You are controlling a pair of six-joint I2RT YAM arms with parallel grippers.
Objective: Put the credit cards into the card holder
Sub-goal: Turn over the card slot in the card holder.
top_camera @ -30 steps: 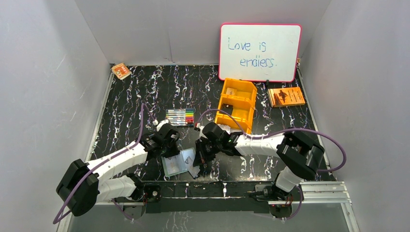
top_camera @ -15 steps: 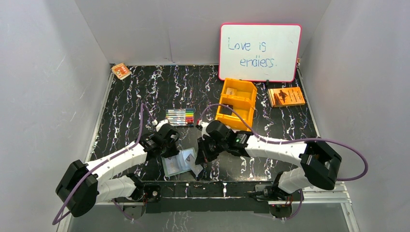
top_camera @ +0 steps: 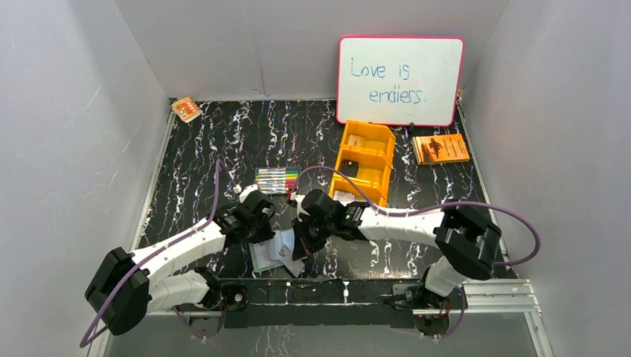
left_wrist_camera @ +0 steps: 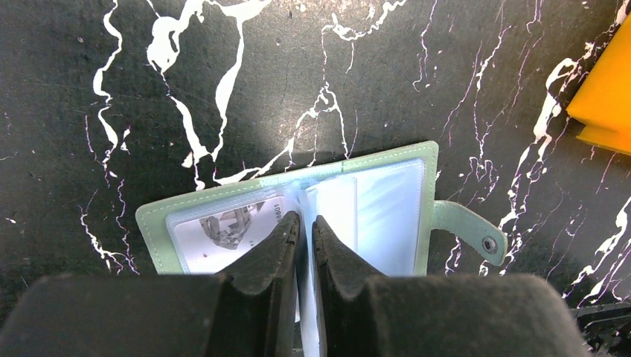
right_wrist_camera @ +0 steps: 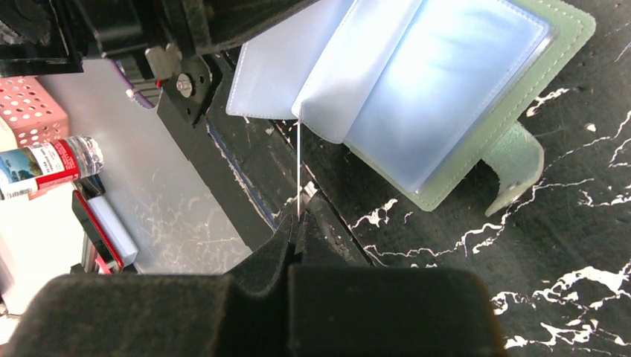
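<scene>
glossy plastic-sleeved card holder [left_wrist_camera: 387, 216], smooth marbled table [left_wrist_camera: 461, 67]

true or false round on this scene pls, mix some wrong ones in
1. The card holder lies open on the table. True.
2. The right gripper pinches a thin card, seen edge-on. True.
3. The left gripper hangs wide open, touching nothing. False: its fingers are closed on a clear pocket leaf of the card holder.
4. The whiteboard is blank. False: it carries blue handwriting.
5. One pocket of the card holder already shows a printed card inside. True.
</scene>
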